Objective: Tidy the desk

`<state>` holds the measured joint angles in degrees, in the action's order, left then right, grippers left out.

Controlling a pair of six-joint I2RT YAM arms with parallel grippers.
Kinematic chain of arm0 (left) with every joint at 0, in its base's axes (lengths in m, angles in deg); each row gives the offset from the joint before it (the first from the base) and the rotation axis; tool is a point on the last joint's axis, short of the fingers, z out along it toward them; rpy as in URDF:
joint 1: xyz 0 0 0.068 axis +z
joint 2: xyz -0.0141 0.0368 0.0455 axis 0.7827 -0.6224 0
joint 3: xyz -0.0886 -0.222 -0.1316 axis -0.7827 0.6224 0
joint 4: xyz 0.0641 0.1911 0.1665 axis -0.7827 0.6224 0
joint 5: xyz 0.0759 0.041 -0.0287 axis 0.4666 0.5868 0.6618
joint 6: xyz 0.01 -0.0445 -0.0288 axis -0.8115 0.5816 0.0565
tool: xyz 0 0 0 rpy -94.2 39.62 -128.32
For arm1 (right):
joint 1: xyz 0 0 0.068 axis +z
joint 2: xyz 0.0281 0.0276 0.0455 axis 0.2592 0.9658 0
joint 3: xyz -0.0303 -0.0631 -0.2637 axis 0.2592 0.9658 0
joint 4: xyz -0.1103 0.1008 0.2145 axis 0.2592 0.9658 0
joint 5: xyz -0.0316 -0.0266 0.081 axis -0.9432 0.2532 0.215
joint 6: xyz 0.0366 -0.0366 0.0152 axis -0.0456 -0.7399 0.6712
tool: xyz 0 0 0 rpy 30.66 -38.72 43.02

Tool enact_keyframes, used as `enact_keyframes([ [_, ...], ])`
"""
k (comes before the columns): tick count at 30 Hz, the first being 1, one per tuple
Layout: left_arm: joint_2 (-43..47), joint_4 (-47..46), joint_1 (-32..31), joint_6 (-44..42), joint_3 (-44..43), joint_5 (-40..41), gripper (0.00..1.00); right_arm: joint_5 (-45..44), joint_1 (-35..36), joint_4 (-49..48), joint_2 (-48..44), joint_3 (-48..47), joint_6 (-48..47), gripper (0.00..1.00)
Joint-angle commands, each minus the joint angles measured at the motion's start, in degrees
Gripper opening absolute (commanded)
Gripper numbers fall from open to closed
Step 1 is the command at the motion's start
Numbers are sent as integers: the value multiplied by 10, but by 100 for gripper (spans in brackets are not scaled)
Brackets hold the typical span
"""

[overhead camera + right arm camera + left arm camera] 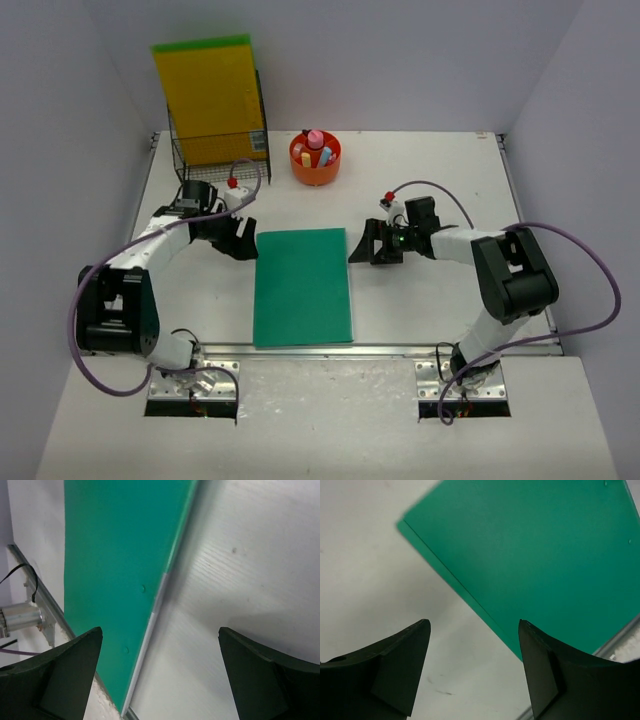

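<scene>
A green folder [302, 288] lies flat in the middle of the white desk [430, 300]. My left gripper [242, 242] sits low just off the folder's top left corner, open, with the folder's edge and bare desk between its fingers. In the left wrist view the folder [545, 555] fills the upper right, beyond that gripper [474, 626]. At the folder's top right corner my right gripper [363, 246] stands wide open and holds nothing. The right wrist view has the folder's edge [115, 555] running between the fingers of the right gripper [160, 631].
A wire rack [215, 140] holding an upright yellow folder [208, 95] stands at the back left. An orange cup [315, 160] with small items is at the back centre. A metal rail [330, 350] runs along the desk's front edge. Pale walls enclose the sides.
</scene>
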<state>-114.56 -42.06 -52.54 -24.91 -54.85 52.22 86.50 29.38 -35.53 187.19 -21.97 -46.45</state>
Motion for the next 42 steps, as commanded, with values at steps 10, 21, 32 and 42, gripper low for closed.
enact_keyframes([
  [10, -187, -42, 3, 127, -32, -87, 64, 92, 15, -207, 146, -2, 161, 99],
  [21, -264, -34, -86, 128, -71, -70, 63, 98, 112, -396, 245, -56, 336, 76],
  [32, -245, -42, -101, 127, -60, -74, 65, 132, 122, -437, 226, -73, 324, 22],
  [42, -63, 129, -3, -69, -215, -199, 89, 192, 101, -446, 89, -110, 196, 0],
])
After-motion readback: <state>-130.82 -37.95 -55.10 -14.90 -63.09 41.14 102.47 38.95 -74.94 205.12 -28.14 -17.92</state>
